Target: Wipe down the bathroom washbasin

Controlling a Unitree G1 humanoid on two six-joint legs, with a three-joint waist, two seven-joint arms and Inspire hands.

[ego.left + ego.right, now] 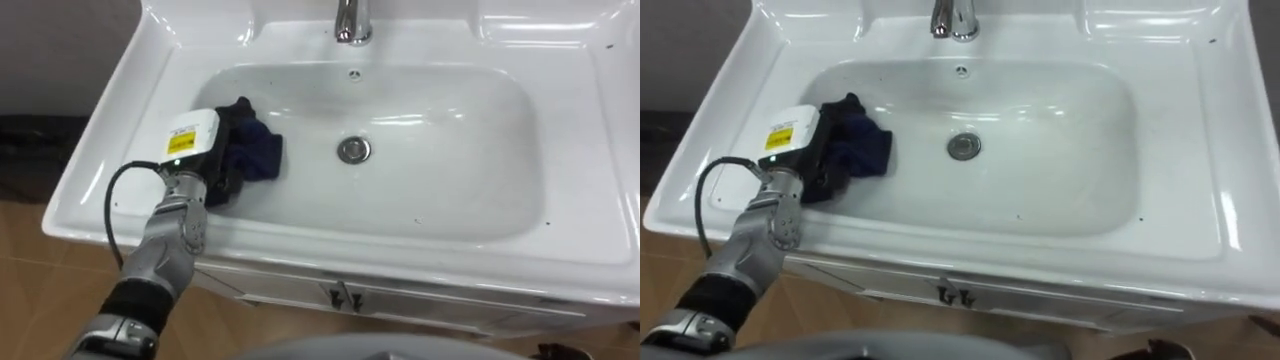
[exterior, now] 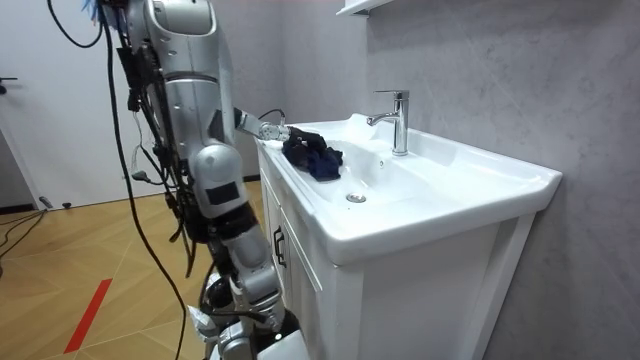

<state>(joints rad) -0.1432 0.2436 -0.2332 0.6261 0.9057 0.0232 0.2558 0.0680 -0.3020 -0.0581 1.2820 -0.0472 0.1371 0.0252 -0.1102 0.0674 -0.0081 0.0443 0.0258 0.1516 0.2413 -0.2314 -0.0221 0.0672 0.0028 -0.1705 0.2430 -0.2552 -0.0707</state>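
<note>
The left hand [image 1: 213, 163] reaches into the left end of the white basin [image 1: 450, 185] and lies on a dark blue cloth [image 1: 262, 155]. Its fingers are hidden in the cloth, so one cannot tell if they grip it.

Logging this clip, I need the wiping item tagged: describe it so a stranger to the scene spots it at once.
Start at the white basin and go to the left slope of its bowl, where the robot's left hand reaches in. There lies a crumpled dark blue cloth, the only dark, soft thing there, unlike the shiny metal drain and faucet.
</note>
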